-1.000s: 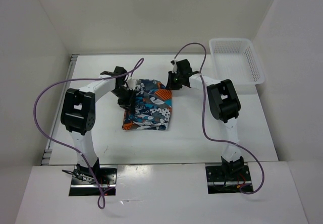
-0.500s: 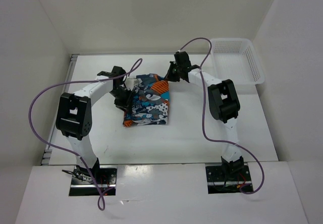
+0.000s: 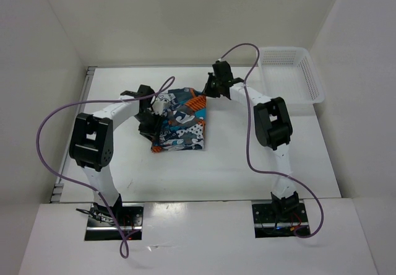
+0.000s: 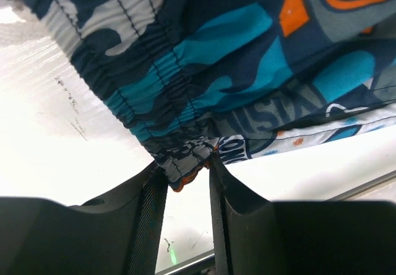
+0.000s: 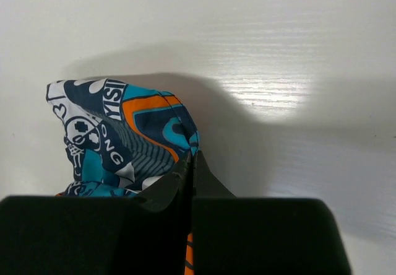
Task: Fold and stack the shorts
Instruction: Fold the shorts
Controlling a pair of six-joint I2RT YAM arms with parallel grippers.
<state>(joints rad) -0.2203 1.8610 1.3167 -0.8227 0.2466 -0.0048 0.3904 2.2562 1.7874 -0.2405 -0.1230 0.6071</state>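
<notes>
Printed shorts point(image 3: 180, 123) lie bunched, partly folded, mid table point(image 3: 247, 157), between both arms. At their left edge the left gripper point(image 4: 185, 171) is pinched on the gathered waistband. At the far right corner the right gripper point(image 5: 190, 163) is clamped tight on cloth. A white mesh basket point(image 3: 312, 80) sits at the far right.

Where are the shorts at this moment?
In the top view the shorts lie mid-table, left of the white basket, pinched by the left gripper and the right gripper.
</notes>
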